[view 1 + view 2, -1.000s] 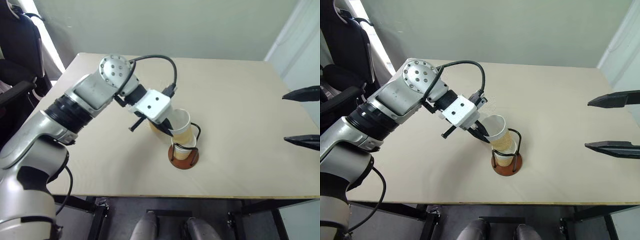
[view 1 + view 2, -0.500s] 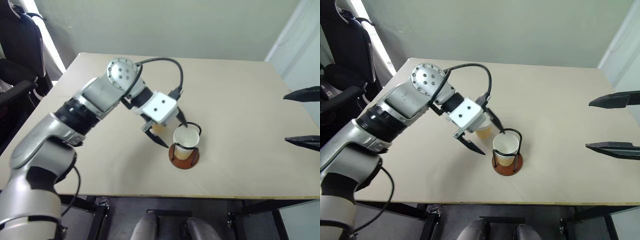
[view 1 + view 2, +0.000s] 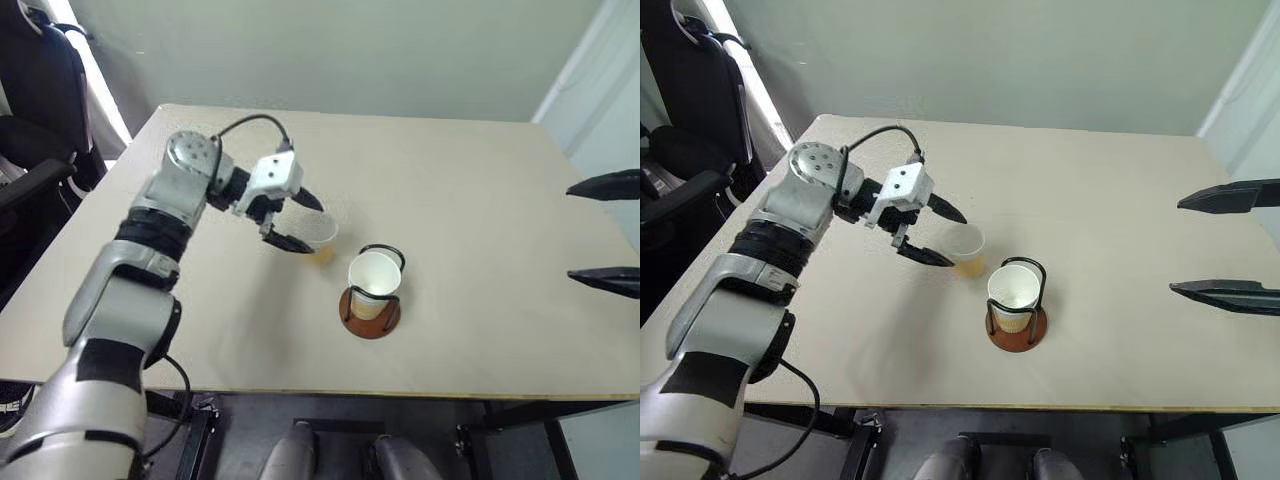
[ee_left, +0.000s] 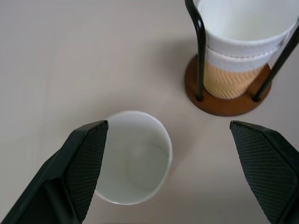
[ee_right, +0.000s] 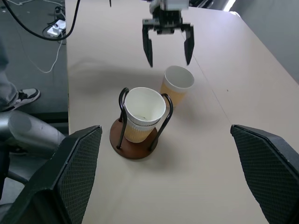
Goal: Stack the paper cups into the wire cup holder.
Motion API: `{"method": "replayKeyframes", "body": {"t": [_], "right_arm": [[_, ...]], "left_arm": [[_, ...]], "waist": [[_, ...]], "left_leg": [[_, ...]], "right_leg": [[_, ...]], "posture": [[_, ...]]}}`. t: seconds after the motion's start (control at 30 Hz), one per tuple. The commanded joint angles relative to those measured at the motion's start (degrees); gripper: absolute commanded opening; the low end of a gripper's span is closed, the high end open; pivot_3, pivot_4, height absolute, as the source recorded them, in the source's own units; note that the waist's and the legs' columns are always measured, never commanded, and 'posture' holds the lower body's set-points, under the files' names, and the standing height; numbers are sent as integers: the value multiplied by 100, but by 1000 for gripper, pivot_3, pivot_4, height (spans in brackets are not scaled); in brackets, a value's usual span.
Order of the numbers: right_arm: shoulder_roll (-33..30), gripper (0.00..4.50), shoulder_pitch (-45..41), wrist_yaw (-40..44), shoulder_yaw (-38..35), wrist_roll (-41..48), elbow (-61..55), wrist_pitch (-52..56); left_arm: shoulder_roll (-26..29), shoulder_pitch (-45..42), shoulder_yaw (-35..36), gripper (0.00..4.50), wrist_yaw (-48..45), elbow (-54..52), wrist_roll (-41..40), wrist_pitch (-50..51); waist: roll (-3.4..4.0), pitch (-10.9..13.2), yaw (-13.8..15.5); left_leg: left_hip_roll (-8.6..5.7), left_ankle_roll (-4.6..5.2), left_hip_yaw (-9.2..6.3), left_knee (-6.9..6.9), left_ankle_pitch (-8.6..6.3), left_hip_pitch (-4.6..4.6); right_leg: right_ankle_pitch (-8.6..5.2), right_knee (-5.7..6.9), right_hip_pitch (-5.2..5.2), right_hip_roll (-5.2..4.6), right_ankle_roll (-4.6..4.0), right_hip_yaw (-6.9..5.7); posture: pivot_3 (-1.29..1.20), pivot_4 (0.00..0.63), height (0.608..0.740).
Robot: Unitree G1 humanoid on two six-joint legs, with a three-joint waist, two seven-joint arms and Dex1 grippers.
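so the wire cup holder [image 3: 370,310] sits near the front middle of the table [image 3: 480,200] with two paper cups [image 3: 375,280] nested in it, one inside the other. the third cup [image 3: 966,249] stands upright on the table just beside the holder, toward the robot's left. the left gripper [image 3: 930,232] hovers right by that loose cup with its fingers spread wide, holding nothing. the right gripper [image 3: 1225,242] hangs off at the table's right edge, fingers wide apart too, empty.
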Motion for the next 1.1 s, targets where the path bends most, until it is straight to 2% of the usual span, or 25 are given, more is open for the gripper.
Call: {"method": "replayKeyframes", "body": {"t": [0.03, 0.13, 0.23, 0.37, 0.57, 0.6, 0.73, 0.83, 0.93, 1.03, 1.1], "right_arm": [[-39, 4500, 24, -50, -216, 54, -92, 57], [23, 4500, 141, -87, -360, 99, -234, 187], [39, 4500, 205, -126, -449, 104, -308, 261], [43, 4500, 213, -212, -484, 143, -397, 345], [49, 4500, 230, -254, -573, 164, -476, 436], [47, 4500, 241, -244, -601, 155, -476, 438], [41, 4500, 296, -190, -704, 114, -467, 437], [4, 4500, 316, -143, -766, 94, -425, 423], [4, 4500, 334, -144, -764, 74, -426, 392], [12, 4500, 320, -183, -708, 77, -431, 356], [10, 4500, 301, -207, -680, 83, -433, 343]], "left_arm": [[-137, -57, 67, 4463, 29, 325, 521, -405], [-276, -50, 51, 4463, 87, 647, 852, -653], [-425, -32, 142, 3862, 105, 867, 1029, -800], [-579, -76, 207, 2470, 315, 1136, 1267, -1020], [-617, -179, 384, 169, 160, 1240, 1318, -1084], [-611, -187, 427, 43, 86, 1216, 1299, -1071], [-547, -312, 612, 43, -201, 967, 1018, -954], [-164, -688, 399, 43, -245, -454, -660, 213], [-57, -1311, 632, 43, -245, -1564, -2154, 1152], [205, -1341, 358, 43, -245, -2450, -3220, 1732], [435, -1186, -66, 43, -245, -2922, -3496, 1730]], "waist": [[0, 0, 0], [0, 0, 0], [-1, 0, 1], [-1, 0, 0], [-1, 0, -6], [-1, 0, -6], [-1, 0, -6], [-6, 4, -5], [-16, 5, 7], [-3, -3, 10], [44, -24, -35]], "left_leg": [[0, 3, 6, 4, -2, 0], [-1, 8, 18, 7, -5, -1], [-1, 14, 30, 10, -8, -1], [-1, 22, 52, 11, -11, 1], [-2, 42, 80, 28, -22, 2], [-2, 45, 82, 32, -23, 1], [-2, 57, 92, 45, -30, 0], [-1, 59, 95, 49, -32, -11], [-2, 57, 102, 58, -29, -52], [-15, 46, 119, 58, -21, -56], [-26, 54, 140, 51, -26, -20]], "right_leg": [[-1, 0, 0, -2, 2, 0], [-4, 0, 0, -8, 7, 1], [-6, 1, -1, -12, 12, 6], [-6, 1, -3, -12, 24, 29], [-6, 1, -6, -12, 41, 57], [-6, 1, -6, -12, 42, 59], [-6, 2, -5, -15, 47, 65], [-5, 6, -15, -16, 48, 67], [0, 9, -52, -16, 55, 66], [-2, -3, -53, -34, 68, 72], [-17, -16, -20, -50, 92, 92]], "posture": [[0, 150, 740], [0, 150, 740], [0, 150, 740], [0, 150, 740], [0, 150, 740], [0, 150, 740], [0, 150, 740], [0, 150, 740], [0, 150, 740], [0, 150, 740], [0, 150, 740]]}}
